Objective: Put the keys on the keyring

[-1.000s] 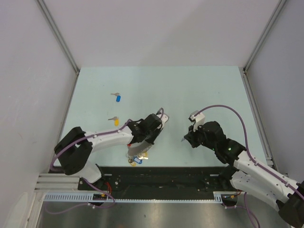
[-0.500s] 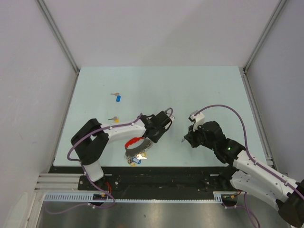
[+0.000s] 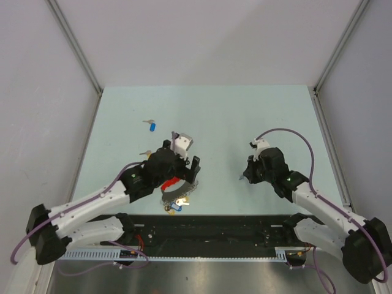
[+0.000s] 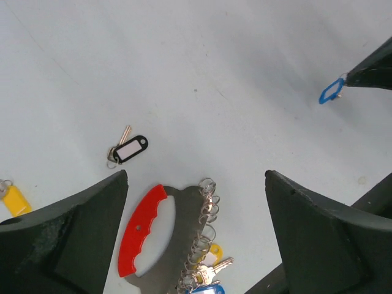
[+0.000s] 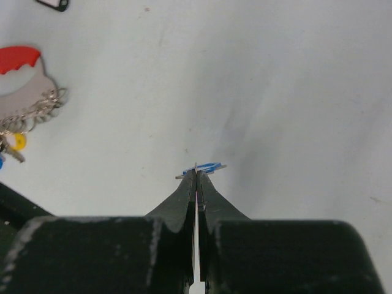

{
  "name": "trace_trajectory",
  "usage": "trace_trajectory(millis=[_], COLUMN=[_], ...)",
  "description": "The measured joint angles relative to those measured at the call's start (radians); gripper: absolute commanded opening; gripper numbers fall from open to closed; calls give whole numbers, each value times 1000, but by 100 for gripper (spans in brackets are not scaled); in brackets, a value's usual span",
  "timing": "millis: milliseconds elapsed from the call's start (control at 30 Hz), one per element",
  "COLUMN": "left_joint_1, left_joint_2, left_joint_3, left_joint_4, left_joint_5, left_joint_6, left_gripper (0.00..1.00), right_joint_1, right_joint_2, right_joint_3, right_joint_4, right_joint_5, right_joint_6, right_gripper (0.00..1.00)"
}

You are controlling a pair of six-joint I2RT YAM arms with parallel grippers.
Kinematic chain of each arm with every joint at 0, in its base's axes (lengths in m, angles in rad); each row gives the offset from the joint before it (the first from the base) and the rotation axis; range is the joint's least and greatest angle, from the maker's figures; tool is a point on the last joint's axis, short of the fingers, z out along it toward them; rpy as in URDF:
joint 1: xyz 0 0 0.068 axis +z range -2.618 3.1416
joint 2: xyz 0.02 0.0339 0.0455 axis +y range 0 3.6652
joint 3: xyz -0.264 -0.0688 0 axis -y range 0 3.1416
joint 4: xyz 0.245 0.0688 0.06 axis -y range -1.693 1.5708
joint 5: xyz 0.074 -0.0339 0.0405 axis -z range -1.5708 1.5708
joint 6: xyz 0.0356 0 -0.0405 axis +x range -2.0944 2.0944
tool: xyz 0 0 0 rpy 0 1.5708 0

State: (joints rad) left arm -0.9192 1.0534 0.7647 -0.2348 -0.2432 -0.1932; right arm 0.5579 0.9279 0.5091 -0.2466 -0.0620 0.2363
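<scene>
Pale mint tabletop (image 3: 245,116) fills a booth of plain grey wall panels (image 3: 214,43), with a black rail (image 3: 214,223) along the near edge. Within the last 1 second the left arm has swung back and risen off the keyring (image 4: 147,236). The left gripper (image 4: 196,176) now hangs above it with fingers spread wide and nothing between them. That uncovers the ring at the table's 7 o'clock, showing its red arc, a chain of small rings and some hung keys (image 4: 208,269) bunched at its near end. The right gripper (image 5: 196,174), at 4 o'clock, has hardly moved and is pinched tight on a blue-tagged key (image 5: 204,167). I judge the ring is now free to be steadied for threading. Another blue key (image 3: 152,126) lies at 10 o'clock, a yellow key (image 4: 13,199) at 9 o'clock, and a black-rimmed tag (image 4: 130,149) just beyond the ring.
</scene>
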Motion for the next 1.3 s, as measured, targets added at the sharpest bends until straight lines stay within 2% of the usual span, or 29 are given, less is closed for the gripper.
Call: trace_trajectory(millis=[233,500,600,633,733,900,1033,1133,1300], left_joint_1=[23,31,32,32,34,58,92,126,181], left_joint_2=[-251,-431,-478,-500,-555,-575,-564,-550,-546], left_joint_3=[-35,12,15,14,-5,-58,-80,-81,-82], left_joint_4=[-63,-238,-261,-267,-258,-254,-254,-253,-252], left_joint_5=[-11,-70,-109,-124,-156,-171,-164,-140,-97], left_joint_6=[-27,20,56,69,98,118,127,135,142], left_gripper=[100,100,100,100,100,100,100,100,100], right_joint_1=[-147,-197,-206,-207,-206,-168,-64,8,83], right_joint_2=[253,500,527,528,515,396,316,336,514], right_joint_3=[48,143,160,166,173,173,179,192,270], right_joint_4=[69,156,163,163,161,146,174,196,210], right_joint_5=[-71,-64,-49,-40,-23,-3,-37,-99,-232], right_joint_6=[25,34,37,35,25,-8,-85,-146,-251], right_gripper=[2,9,19,26,35,38,38,36,37])
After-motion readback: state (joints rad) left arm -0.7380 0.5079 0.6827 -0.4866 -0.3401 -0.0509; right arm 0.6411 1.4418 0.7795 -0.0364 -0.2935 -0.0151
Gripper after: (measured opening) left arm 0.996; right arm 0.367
